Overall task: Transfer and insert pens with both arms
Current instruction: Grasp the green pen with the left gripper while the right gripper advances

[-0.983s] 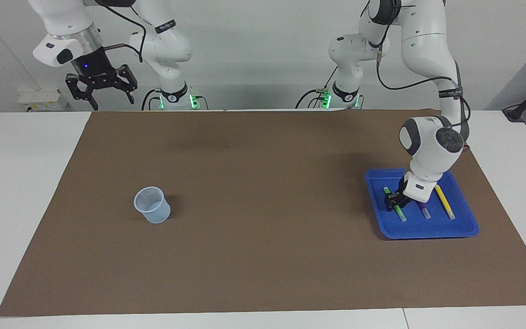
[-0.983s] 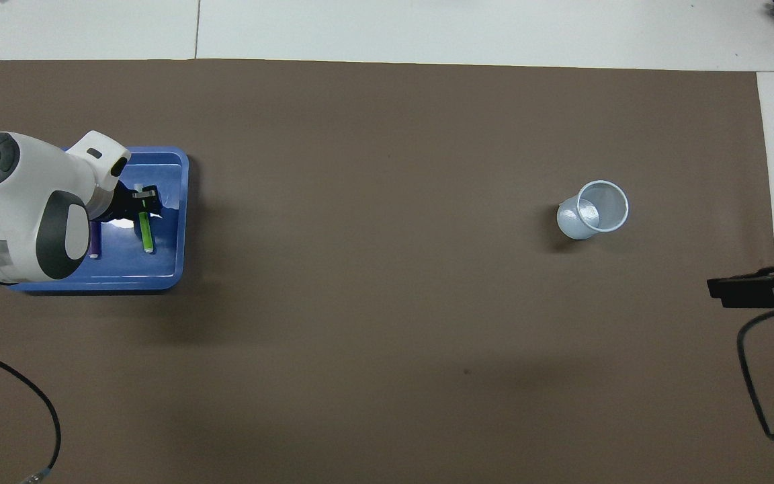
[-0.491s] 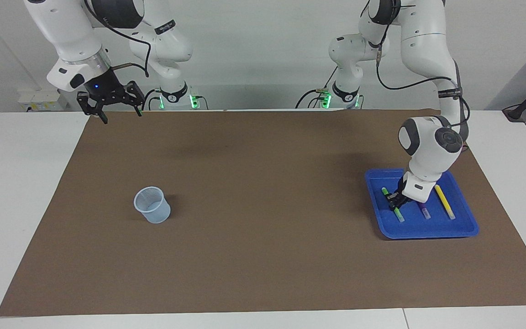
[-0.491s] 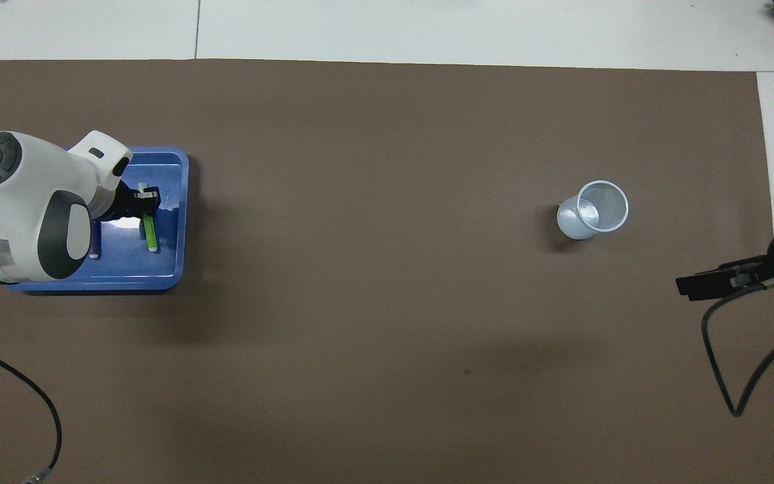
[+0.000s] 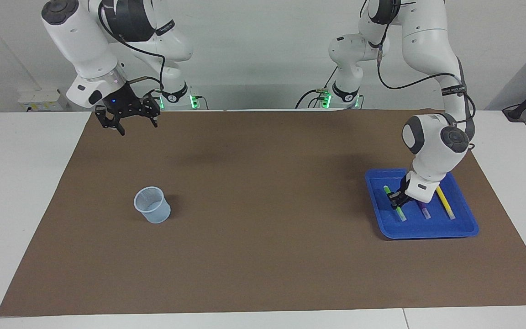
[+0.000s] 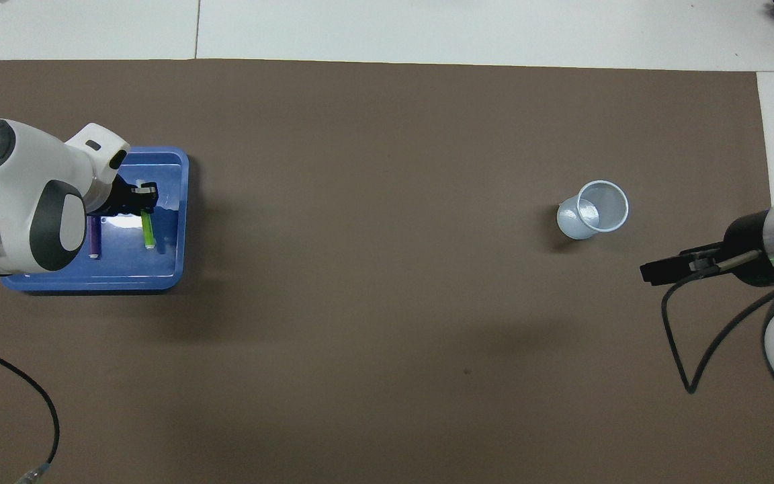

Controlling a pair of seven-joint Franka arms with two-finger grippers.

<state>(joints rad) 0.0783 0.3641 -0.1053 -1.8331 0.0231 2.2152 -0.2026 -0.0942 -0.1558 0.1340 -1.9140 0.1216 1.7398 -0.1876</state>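
Three pens lie in a blue tray (image 5: 427, 232) at the left arm's end of the table: a green pen (image 5: 401, 213), a purple pen (image 5: 424, 211) and a yellow pen (image 5: 445, 204). My left gripper (image 5: 396, 199) is down in the tray, shut on the green pen (image 6: 148, 232) at its middle, and the pen still lies flat. From overhead the purple pen (image 6: 95, 239) shows beside the left gripper (image 6: 141, 202), while the arm hides the yellow one. My right gripper (image 5: 131, 124) hangs open and empty over the mat's edge by the robots, also seen overhead (image 6: 657, 271).
A translucent plastic cup (image 5: 152, 205) stands upright on the brown mat (image 5: 263, 219) toward the right arm's end, seen from overhead (image 6: 594, 209) too. White table surface borders the mat on three sides. A black cable loops from the right arm over the mat.
My left gripper has closed on the green pen in the tray. The right arm has swung down and inward over the mat, toward the middle of the table.
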